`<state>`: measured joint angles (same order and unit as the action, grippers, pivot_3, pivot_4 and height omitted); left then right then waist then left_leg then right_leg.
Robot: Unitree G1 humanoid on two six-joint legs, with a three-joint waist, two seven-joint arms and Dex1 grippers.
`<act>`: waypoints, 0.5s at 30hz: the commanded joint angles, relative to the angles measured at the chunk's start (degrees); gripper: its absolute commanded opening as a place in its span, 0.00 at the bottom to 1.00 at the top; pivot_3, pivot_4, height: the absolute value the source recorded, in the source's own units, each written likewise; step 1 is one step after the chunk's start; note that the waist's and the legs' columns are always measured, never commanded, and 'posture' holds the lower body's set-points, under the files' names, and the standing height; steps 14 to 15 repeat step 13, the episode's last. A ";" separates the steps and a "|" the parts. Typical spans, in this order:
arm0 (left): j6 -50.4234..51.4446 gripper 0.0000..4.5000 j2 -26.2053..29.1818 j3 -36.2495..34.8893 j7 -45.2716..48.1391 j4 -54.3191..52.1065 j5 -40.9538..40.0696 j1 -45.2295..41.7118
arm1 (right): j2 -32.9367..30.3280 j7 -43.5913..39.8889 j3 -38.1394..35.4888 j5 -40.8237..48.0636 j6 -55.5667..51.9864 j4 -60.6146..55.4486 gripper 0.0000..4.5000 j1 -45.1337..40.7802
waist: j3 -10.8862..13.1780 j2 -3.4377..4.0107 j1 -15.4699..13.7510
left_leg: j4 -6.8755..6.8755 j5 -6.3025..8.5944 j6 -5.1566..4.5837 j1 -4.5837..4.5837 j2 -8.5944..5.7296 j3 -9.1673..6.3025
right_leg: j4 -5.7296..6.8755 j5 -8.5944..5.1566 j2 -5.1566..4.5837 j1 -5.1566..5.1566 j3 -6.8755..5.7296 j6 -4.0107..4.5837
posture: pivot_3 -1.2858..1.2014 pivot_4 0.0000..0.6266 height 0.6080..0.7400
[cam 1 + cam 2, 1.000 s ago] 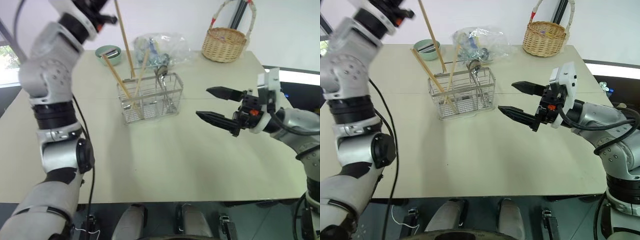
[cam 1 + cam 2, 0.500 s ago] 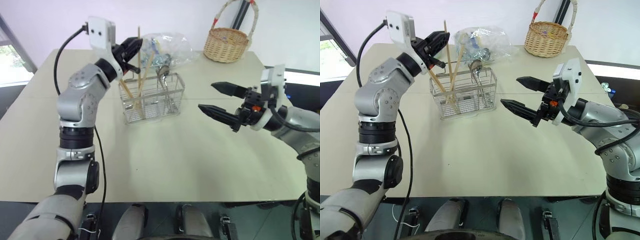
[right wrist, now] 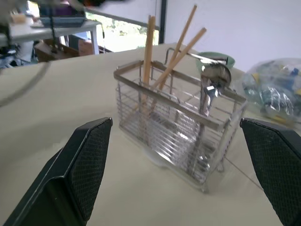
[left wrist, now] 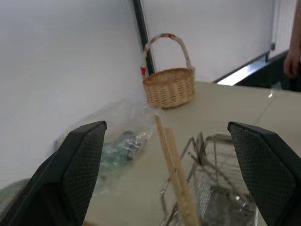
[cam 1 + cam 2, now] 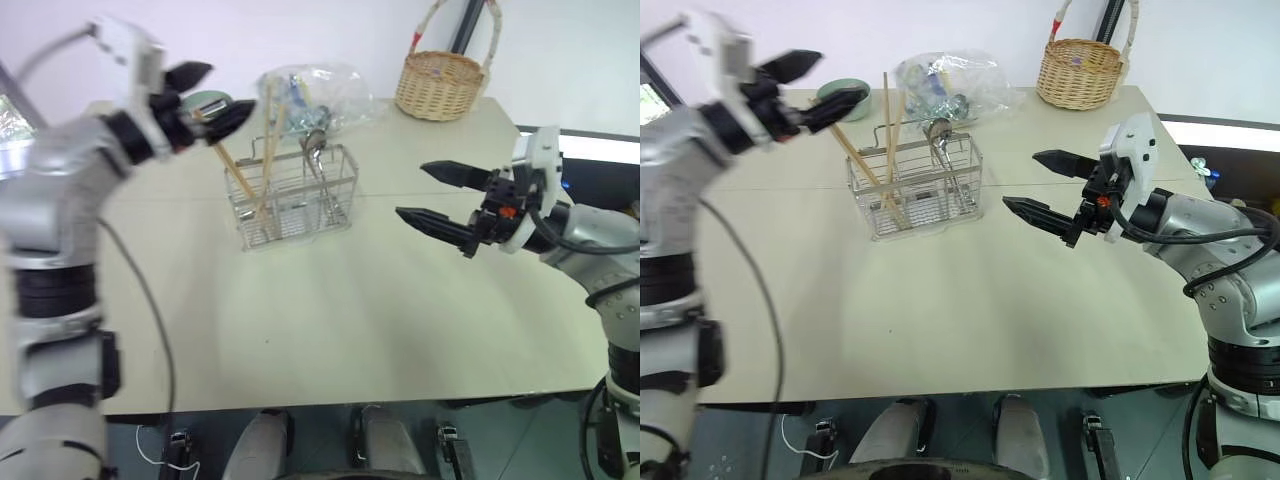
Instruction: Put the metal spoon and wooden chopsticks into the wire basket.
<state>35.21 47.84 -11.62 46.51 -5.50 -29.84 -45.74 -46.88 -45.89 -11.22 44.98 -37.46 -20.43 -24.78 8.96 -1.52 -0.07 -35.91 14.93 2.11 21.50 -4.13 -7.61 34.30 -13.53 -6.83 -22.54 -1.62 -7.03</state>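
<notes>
Chopsticks first: the long, thin, light-brown wooden chopsticks [image 5: 883, 135] are standing in the rectangular silver wire basket [image 5: 915, 190], leaning against its grid, tips poking well above the rim. Starting at the left gripper [image 5: 812, 80]: its two black fingers are spread wide with nothing between them, up beside the chopstick tops but apart from them, on the far left side of the basket. Over on the other side, the right gripper [image 5: 1042, 184] hangs level above the pale table [image 5: 960, 300], jaws wide as well, empty, pointing toward the basket and well apart from it.

Out from there, the small shiny metal spoon [image 3: 214, 77] stands in the basket's other end, oval bowl up above the rim, handle down among the wires. So, judging by how things lie, both kinds of utensil are in the basket and the job looks done, or very nearly; nothing of the task's is left lying on the table that I can make out.

Beyond the basket sit a clear plastic bag [image 5: 310, 92] of oddments, a small green bowl [image 5: 208, 103] and a round woven wicker basket [image 5: 435, 85] with an arched handle at the far edge.

The right wrist view gives the clearest look at the spoon bowl resting against a divider, which the head views show small. The left wrist view catches a person's hand [image 4: 292, 61] at the room's edge.
</notes>
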 commanded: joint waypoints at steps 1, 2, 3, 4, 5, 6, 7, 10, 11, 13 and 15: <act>-5.31 0.97 8.98 -3.19 11.18 -1.89 0.90 6.04 | -1.49 -3.26 -0.60 -2.57 2.87 2.19 1.00 -0.61 | -0.02 0.24 0.53 | 0.02 0.02 -0.03 -0.01 0.00 0.01 | -0.02 0.00 -0.03 0.03 0.02 0.01 | 0.52 0.24 0.61; -6.26 0.97 11.09 -4.25 12.56 -1.41 1.38 8.05 | -1.88 -4.32 -0.33 -3.51 3.64 2.98 1.00 -0.47 | -0.01 0.27 0.51 | 0.01 0.03 -0.05 -0.04 0.00 0.01 | -0.03 -0.01 -0.03 0.07 0.02 0.02 | 0.52 0.24 0.61; -6.59 0.97 12.87 -5.40 13.65 -1.00 1.49 9.86 | -2.24 -5.31 -0.10 -4.44 4.44 3.65 1.00 -0.29 | 0.00 0.27 0.46 | 0.02 0.03 -0.06 0.00 0.00 -0.03 | -0.04 -0.07 -0.04 0.07 0.00 0.12 | 0.52 0.24 0.61; -5.96 0.97 14.77 -7.20 14.95 -1.24 1.11 12.50 | -2.58 -6.24 0.02 -5.42 5.24 4.62 1.00 -0.09 | 0.01 0.28 0.33 | 0.02 0.03 -0.06 0.00 0.01 -0.05 | -0.04 -0.09 -0.04 0.05 0.00 0.16 | 0.52 0.24 0.61; -5.53 0.97 16.25 -9.30 16.43 -2.13 0.74 15.54 | -2.77 -6.89 0.10 -6.11 5.73 5.52 1.00 0.00 | 0.02 0.27 0.42 | 0.00 0.03 -0.06 0.00 0.01 -0.08 | -0.03 -0.10 -0.03 0.08 -0.03 0.17 | 0.52 0.24 0.61; -5.13 0.97 17.24 -11.03 17.44 -3.10 0.32 18.04 | -2.79 -7.35 0.14 -6.58 6.07 6.16 1.00 -0.01 | 0.02 0.28 0.62 | 0.01 0.04 -0.06 0.01 0.05 -0.08 | -0.06 -0.11 -0.02 0.05 -0.03 0.18 | 0.52 0.24 0.61; -4.48 0.97 17.94 -12.42 17.93 -4.04 -0.22 20.10 | -2.71 -7.75 0.19 -6.88 6.28 6.60 1.00 -0.07 | 0.02 0.28 0.61 | 0.02 0.04 -0.06 0.01 0.05 -0.06 | -0.07 -0.12 -0.03 0.04 -0.02 0.19 | 0.52 0.24 0.61; -3.28 0.97 18.13 -15.62 17.65 -6.07 -0.88 24.78 | -2.13 -8.74 0.89 -7.43 6.74 7.13 1.00 -0.68 | 0.05 0.31 0.47 | 0.02 0.04 -0.06 0.02 0.05 -0.08 | -0.08 -0.12 -0.06 0.04 -0.02 0.20 | 0.52 0.24 0.61; -2.96 0.97 18.06 -16.13 17.38 -6.34 -0.88 25.62 | -1.87 -8.88 1.15 -7.61 6.80 7.22 1.00 -0.99 | 0.05 0.31 0.50 | 0.02 0.04 -0.06 0.03 0.05 -0.09 | -0.08 -0.12 -0.06 0.03 -0.02 0.19 | 0.52 0.24 0.61; -3.55 0.97 17.71 -17.04 16.89 -7.42 -0.36 27.46 | -1.05 -8.91 1.60 -7.89 6.75 7.42 1.00 -1.84 | 0.05 0.32 0.55 | 0.04 0.04 -0.05 0.02 0.05 -0.09 | -0.08 -0.12 -0.06 0.04 -0.02 0.19 | 0.52 0.24 0.61; -3.55 0.97 17.71 -17.04 16.89 -7.42 -0.36 27.46 | -1.05 -8.91 1.60 -7.89 6.75 7.42 1.00 -1.84 | 0.05 0.32 0.55 | 0.04 0.04 -0.05 0.02 0.05 -0.09 | -0.08 -0.12 -0.06 0.04 -0.02 0.19 | 0.52 0.24 0.61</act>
